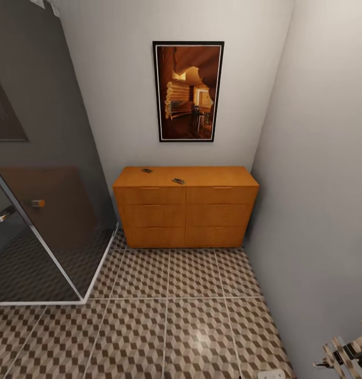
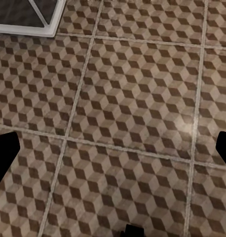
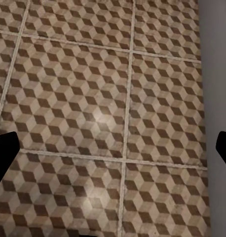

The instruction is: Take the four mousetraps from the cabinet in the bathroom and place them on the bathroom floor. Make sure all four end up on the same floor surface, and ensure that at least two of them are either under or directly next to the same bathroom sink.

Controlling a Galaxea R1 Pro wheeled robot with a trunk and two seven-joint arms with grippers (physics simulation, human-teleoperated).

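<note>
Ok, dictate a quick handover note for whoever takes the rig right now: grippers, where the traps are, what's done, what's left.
Left gripper: open, empty, over the bathroom floor.
Right gripper: open, empty, over floor tiles beside the wall.
Two mousetraps lie on the cabinet top: one toward the back left, one near the middle. The other two aren't visible; all drawers look shut.
Done: no trap visible on the floor.
Left: drive up, pick the traps, find the rest, set all four on the floor, two by a sink.
</note>
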